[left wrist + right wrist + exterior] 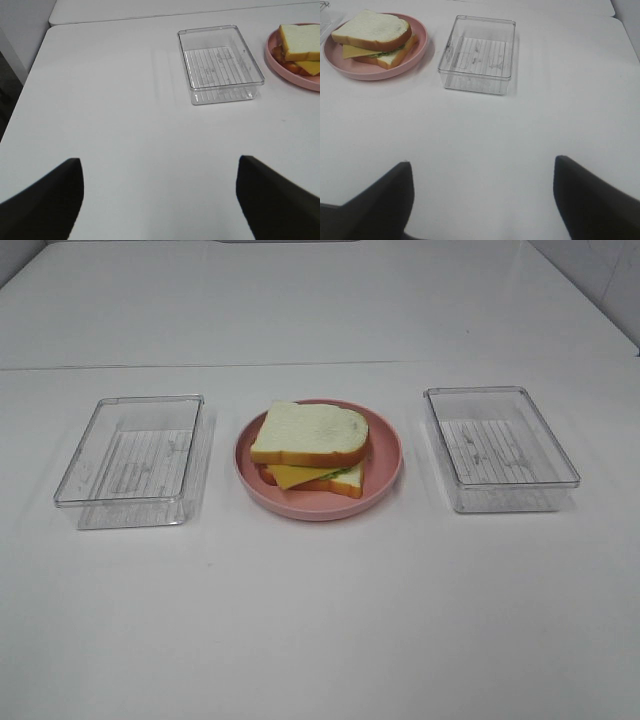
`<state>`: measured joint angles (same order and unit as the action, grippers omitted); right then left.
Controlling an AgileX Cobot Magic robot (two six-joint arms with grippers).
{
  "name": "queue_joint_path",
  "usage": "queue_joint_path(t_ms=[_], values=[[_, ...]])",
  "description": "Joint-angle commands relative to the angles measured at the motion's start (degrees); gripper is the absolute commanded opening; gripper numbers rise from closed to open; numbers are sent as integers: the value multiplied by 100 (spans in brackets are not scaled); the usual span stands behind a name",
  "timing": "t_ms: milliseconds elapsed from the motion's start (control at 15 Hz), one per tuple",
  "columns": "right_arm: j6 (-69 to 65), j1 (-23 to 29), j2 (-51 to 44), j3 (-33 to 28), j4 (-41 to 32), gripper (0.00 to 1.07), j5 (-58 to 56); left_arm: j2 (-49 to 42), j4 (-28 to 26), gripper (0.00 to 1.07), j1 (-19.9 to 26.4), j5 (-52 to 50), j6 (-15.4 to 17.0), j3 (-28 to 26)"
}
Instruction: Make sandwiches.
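A stacked sandwich (312, 445) sits on a round pink plate (388, 455) in the middle of the white table: white bread on top, yellow cheese, a bit of green lettuce and a bottom slice. It also shows in the left wrist view (300, 47) and the right wrist view (372, 42). Neither gripper appears in the exterior high view. My left gripper (157, 195) is open and empty over bare table, well short of the left tray. My right gripper (482, 197) is open and empty over bare table, short of the right tray.
An empty clear plastic tray (135, 455) stands left of the plate, seen also in the left wrist view (217, 62). A second empty clear tray (498, 445) stands right of the plate, seen also in the right wrist view (477, 52). The table edge (27, 80) lies near the left arm.
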<state>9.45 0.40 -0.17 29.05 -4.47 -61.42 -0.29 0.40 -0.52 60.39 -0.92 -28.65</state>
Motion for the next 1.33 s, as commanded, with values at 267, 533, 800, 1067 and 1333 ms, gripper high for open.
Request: queue_joint_path(t_ms=[267,533,800,1067,1333], values=[[40,-34,-86,-23,-17,75,57,-120,6,79,11,-57,-6,11],[40,-34,-86,-23,-17,75,57,-120,-11,79,11,-57,0,11],[40,-34,-86,-23,-17,75,57,-120,-304,79,11,-57,-11,11],[40,-34,-86,-23,-17,75,57,-120,-304,79,11,-57,-11,11],[40,-34,-86,-23,-17,75,57,-120,-304,79,11,-57,-11,11]])
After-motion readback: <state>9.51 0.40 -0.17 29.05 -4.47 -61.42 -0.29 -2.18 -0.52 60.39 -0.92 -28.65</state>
